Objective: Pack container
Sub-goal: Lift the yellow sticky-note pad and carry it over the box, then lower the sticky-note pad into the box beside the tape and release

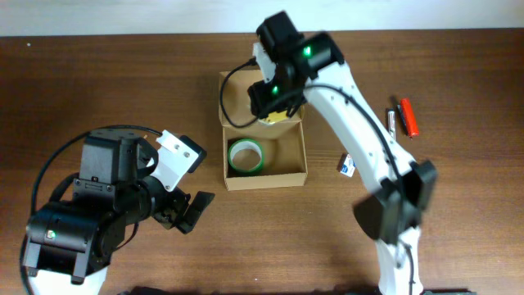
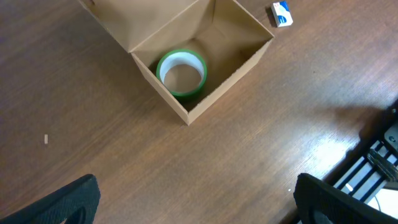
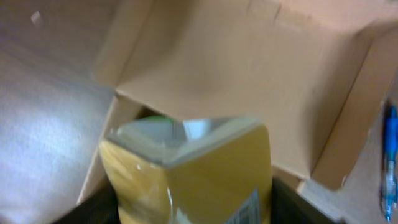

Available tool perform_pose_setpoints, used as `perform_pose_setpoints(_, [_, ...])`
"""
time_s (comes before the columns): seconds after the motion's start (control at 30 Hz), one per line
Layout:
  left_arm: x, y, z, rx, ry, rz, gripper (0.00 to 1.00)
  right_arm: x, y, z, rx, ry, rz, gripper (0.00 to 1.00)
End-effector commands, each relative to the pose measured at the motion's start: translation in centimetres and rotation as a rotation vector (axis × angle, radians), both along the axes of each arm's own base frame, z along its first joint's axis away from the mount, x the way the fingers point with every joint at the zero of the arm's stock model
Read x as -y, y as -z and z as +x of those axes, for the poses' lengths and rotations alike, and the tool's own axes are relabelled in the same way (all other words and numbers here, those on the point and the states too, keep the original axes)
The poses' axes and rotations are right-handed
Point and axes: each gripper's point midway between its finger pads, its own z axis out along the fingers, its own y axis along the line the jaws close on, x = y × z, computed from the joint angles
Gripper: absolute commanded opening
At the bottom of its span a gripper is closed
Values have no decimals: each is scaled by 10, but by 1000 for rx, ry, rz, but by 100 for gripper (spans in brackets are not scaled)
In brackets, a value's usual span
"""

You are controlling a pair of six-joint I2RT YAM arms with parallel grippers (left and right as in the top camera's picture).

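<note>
Fingers of my left gripper (image 1: 182, 215) hang spread and empty left of the container (image 1: 304, 160) at mid bench (image 1: 98, 82), light thin cardboard I judge slide-prone, best pinched at a wall rim, while my right gripper (image 1: 277, 98) clamps a yellow packet (image 1: 280, 117) over its back.

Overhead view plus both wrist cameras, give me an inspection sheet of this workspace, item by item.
Surface: brown wooden table, bare wood around the box.
Job's things: container open, flap back; green tape roll lying flat inside; yellow packet held above the container's far side.
Clutter: red marker and dark pen right of the box; small blue-and-white item nearer it.
Grippers: right gripper shut on the packet; left gripper open, empty, apart from the box.
Cables: black cable looping over the flap.
Surroundings: pale strip beyond the far edge; nothing else seen.
</note>
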Motion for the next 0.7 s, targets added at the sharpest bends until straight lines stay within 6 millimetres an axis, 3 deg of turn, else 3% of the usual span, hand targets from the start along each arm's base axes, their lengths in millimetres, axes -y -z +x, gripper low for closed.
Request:
perform_pose_setpoints(0.0, [-1, -5, 1, 21, 11, 6, 100, 10, -18, -33, 84, 53, -40, 64])
perform_pose_setpoints(0.2, [-1, -5, 1, 21, 11, 6, 100, 22, 36, -66, -4, 131, -68, 61])
perform_pose_setpoints(0.3, [-1, -5, 1, 21, 11, 6, 100, 34, 60, -69, -23, 184, -108, 59])
perform_pose_setpoints(0.43, [-1, -5, 1, 21, 10, 6, 100, 45, 72, -63, 15, 231, -156, 59])
perform_pose_setpoints(0.67, [-1, -5, 1, 21, 11, 6, 100, 42, 76, -59, 35, 236, -139, 59])
